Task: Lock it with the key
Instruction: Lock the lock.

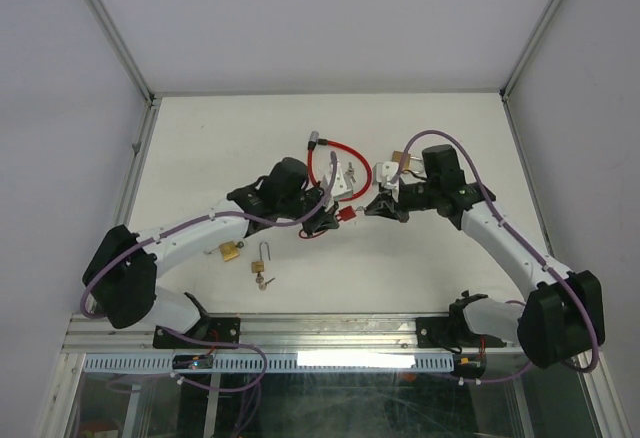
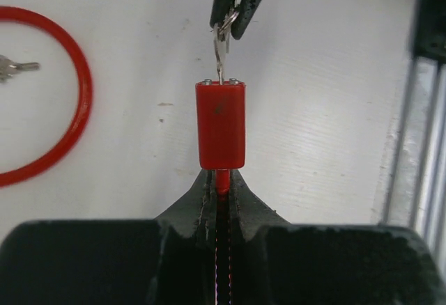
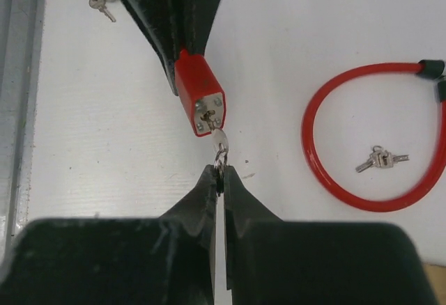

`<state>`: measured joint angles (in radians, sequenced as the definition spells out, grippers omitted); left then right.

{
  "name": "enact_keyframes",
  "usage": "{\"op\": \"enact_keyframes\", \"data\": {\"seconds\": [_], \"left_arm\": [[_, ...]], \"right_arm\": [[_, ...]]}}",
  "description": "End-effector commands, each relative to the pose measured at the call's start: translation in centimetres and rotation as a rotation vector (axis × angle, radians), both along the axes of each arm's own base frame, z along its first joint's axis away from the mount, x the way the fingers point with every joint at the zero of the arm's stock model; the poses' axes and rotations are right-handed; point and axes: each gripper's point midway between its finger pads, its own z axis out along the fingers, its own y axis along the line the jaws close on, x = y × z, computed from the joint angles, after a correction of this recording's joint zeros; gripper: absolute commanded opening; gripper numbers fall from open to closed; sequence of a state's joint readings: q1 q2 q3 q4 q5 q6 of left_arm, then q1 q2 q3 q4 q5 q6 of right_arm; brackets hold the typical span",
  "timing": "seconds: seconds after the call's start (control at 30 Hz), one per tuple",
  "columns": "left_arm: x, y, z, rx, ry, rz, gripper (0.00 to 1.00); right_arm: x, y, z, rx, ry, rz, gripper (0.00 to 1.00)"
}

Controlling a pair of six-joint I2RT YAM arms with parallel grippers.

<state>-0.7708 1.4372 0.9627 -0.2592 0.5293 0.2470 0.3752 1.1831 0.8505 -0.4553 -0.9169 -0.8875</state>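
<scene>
Starting at the left edge of the table (image 1: 200, 138), a metal side rail (image 1: 138, 163) runs along it. The left arm (image 1: 190, 228) crosses the near-left ground, leaving the far-left corner bare. Just beside that arm's near side lie a brass padlock (image 1: 230, 251) and a small shackle lock (image 1: 263, 281), near each other but apart, with open surface between them and the near edge.

At mid-table the left gripper (image 2: 220, 180) is clamped narrow on the red padlock (image 2: 220, 125), gripping its lower end so the body stands clear of the table. A key (image 2: 220, 58) sits in the keyhole on the lock's free end. The right gripper (image 3: 221, 174) is pinched tight on the key's head and ring, meeting the lock head-on. The two grippers are almost tip to tip, with only lock and key between them.

Behind them a red cable lock (image 1: 318, 163) loops on the table with a bunch of keys (image 3: 380, 159) inside it, well apart from the padlock. To the right the right arm (image 1: 500, 233) sweeps back towards the near-right corner. Beyond it, bare table runs to the right rail (image 1: 525, 163).
</scene>
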Motion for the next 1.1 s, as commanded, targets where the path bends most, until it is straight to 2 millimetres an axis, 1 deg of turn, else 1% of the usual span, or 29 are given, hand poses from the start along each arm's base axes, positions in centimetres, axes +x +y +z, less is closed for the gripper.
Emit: {"op": "enact_keyframes", "data": {"seconds": [0.0,0.03,0.1,0.13,0.2,0.27,0.33,0.4,0.5,0.53,0.6,0.67,0.7,0.77,0.83,0.87,0.9,0.93,1.0,1.03,1.07], "left_arm": [[2.7,1.9,1.4,0.156,-0.390,0.154,0.00],[3.0,2.1,1.8,0.167,-0.463,0.184,0.00],[3.4,2.7,2.5,0.181,-0.585,0.222,0.00],[3.4,2.7,3.3,0.170,-0.649,0.229,0.00],[3.4,3.0,3.6,0.177,-0.731,0.230,0.00],[3.5,3.1,3.5,0.189,-0.754,0.231,0.00],[3.4,3.2,3.3,0.196,-0.743,0.226,0.00],[2.4,2.5,3.2,0.130,-0.653,0.190,0.00],[0.5,1.9,3.7,-0.046,-0.394,0.094,0.00],[-0.1,2.0,4.1,-0.099,-0.312,0.071,0.00],[-1.8,1.6,4.5,-0.177,-0.171,-0.014,0.00],[-2.8,0.8,3.9,-0.186,-0.051,-0.064,0.00],[-3.0,0.5,3.5,-0.169,-0.003,-0.073,0.00],[-2.5,0.1,2.8,-0.126,0.046,-0.063,0.00],[-2.0,0.1,2.3,-0.105,0.026,-0.055,0.00],[-2.0,0.1,2.1,-0.097,0.007,-0.059,0.00],[-1.9,0.1,2.1,-0.094,-0.011,-0.065,0.00],[-1.9,0.0,2.2,-0.095,-0.026,-0.069,0.00],[-2.1,-0.2,2.6,-0.096,-0.049,-0.082,0.00],[-2.1,-0.3,2.7,-0.095,-0.057,-0.086,0.00],[-2.1,-0.5,2.9,-0.094,-0.063,-0.088,0.00]], "right_arm": [[2.9,-2.7,0.2,-0.009,0.086,-0.167,0.00],[3.2,-3.0,0.5,0.013,0.125,-0.185,0.00],[3.2,-3.1,0.7,0.051,0.237,-0.196,0.00],[3.0,-3.0,0.8,0.071,0.296,-0.187,0.00],[2.3,-2.6,0.4,0.088,0.413,-0.163,0.00],[1.8,-2.3,0.1,0.096,0.480,-0.135,0.00],[1.8,-2.4,-0.4,0.076,0.468,-0.128,0.00],[2.3,-2.9,-0.8,0.053,0.389,-0.152,0.00],[2.9,-3.5,0.0,0.045,0.218,-0.174,0.00],[2.9,-3.7,0.3,0.045,0.186,-0.176,0.00],[2.5,-3.8,1.2,0.063,0.128,-0.144,0.00],[1.8,-3.7,2.1,0.092,0.087,-0.114,0.00],[1.4,-3.5,2.4,0.105,0.081,-0.092,0.00],[0.9,-3.3,2.6,0.117,0.107,-0.067,0.00],[0.8,-3.3,2.2,0.110,0.131,-0.054,0.00],[0.7,-3.2,2.0,0.109,0.138,-0.041,0.07],[0.3,-3.1,1.9,0.114,0.137,-0.008,0.24],[-0.4,-3.0,1.6,0.119,0.135,0.035,0.42],[-0.8,-2.6,1.9,0.160,0.120,0.069,0.85],[-0.8,-2.3,2.1,0.185,0.120,0.072,0.97],[-0.8,-2.1,2.3,0.203,0.121,0.074,0.99]]}}
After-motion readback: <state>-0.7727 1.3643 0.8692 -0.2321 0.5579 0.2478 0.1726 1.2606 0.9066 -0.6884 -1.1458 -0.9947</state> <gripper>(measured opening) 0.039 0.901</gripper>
